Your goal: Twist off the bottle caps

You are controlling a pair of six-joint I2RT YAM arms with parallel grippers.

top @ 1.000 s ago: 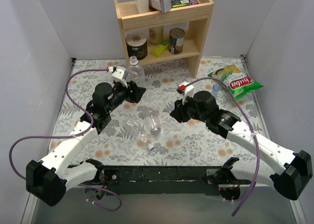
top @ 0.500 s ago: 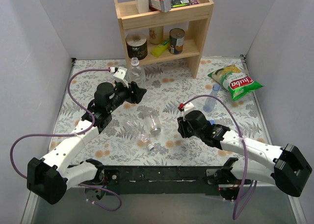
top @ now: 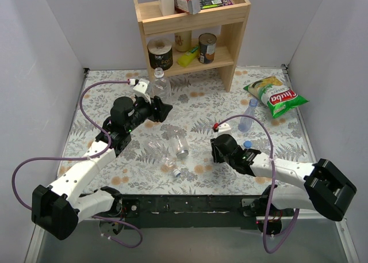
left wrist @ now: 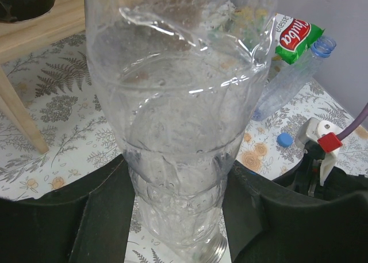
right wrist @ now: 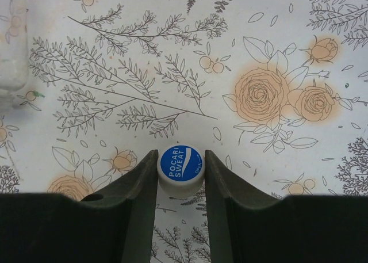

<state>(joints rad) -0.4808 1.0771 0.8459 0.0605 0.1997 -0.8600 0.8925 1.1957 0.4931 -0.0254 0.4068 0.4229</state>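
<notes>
**Blue Cap Pinched Up Front, Crinkled Bottle Clamped Farther Back**

Nearest the arm bases, a small round blue cap (right wrist: 180,165) with white lettering on its flat top is gripped between the black fingers of the right pincer (right wrist: 181,155). It is held low over the floral-printed counter (right wrist: 276,33); whether it touches cannot be told. To its left, two colourless, crinkly plastic bottles are laid on their sides: a wide-mouthed bottle (top: 180,143) and, nearer, a smaller bottle (top: 167,159). A second blue cap (top: 247,143) is seen loose on the counter beside the right arm, with a slim blue-tinted bottle (top: 248,114) just beyond it. Farther back, the left pincer (left wrist: 178,179) is closed on the lower body of a transparent dented bottle (left wrist: 178,113), held roughly upright. A glossy snack bag (top: 279,96) is seen at the far right. At the back stands a wooden shelf (top: 230,44) with tin cans (top: 207,47).
</notes>
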